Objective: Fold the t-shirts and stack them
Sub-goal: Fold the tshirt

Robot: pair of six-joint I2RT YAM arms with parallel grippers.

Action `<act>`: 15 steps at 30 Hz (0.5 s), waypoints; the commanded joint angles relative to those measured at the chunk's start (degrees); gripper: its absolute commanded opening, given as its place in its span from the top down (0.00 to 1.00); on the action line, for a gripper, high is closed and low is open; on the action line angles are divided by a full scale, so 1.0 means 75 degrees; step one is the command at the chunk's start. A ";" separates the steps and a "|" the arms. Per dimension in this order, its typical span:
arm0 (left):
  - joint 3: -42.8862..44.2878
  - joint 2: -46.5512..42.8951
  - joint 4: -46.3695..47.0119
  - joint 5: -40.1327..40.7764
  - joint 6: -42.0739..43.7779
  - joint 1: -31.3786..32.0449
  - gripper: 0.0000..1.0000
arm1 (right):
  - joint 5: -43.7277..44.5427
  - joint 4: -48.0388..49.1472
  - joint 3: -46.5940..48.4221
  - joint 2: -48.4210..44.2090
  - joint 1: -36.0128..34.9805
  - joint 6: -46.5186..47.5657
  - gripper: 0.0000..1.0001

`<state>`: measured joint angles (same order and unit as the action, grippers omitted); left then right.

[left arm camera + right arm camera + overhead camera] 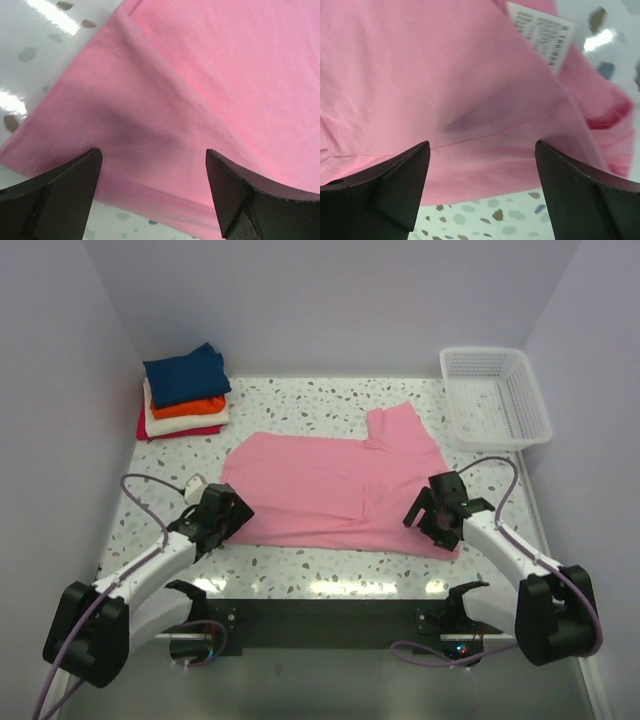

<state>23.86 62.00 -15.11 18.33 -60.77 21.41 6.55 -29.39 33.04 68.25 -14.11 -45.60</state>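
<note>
Top external — pink t-shirt (330, 490) lies spread.

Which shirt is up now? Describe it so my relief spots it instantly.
At the centre of the speckled table lies the light pink t-shirt. It alone is spread out; the navy-topped stack in the far-left corner is folded small.

spread t-shirt (320, 490) centre of table (300, 568) | folded t-shirts (185, 392) behind left | basket (495, 397) behind right
</note>
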 commanded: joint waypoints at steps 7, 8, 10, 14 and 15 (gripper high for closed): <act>-0.0602 -0.2205 -0.2930 -0.0193 -0.0756 0.0016 0.10 | 0.0381 -0.2841 0.0106 -0.2149 0.0147 -0.0306 0.11; -0.0626 -0.2312 -0.2918 -0.0437 -0.0779 0.0051 0.10 | 0.0346 -0.2913 0.0142 -0.2267 0.0147 -0.0295 0.11; -0.0557 -0.2569 -0.2930 -0.0557 -0.0792 0.0052 0.09 | 0.0276 -0.2903 0.0305 -0.2525 0.0147 -0.0190 0.10; 0.0437 -0.2455 -0.2779 0.0189 -0.0056 0.0052 0.05 | -0.0554 -0.1990 0.0902 -0.2281 0.0147 0.0618 0.09; 0.0730 -0.2315 -0.2662 0.0332 0.0156 0.0040 0.02 | -0.1136 -0.1721 0.1078 -0.2152 0.0147 0.0910 0.09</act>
<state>22.15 43.46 -36.05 16.64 -63.81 21.52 5.41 -47.88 35.75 50.54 -13.10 -44.03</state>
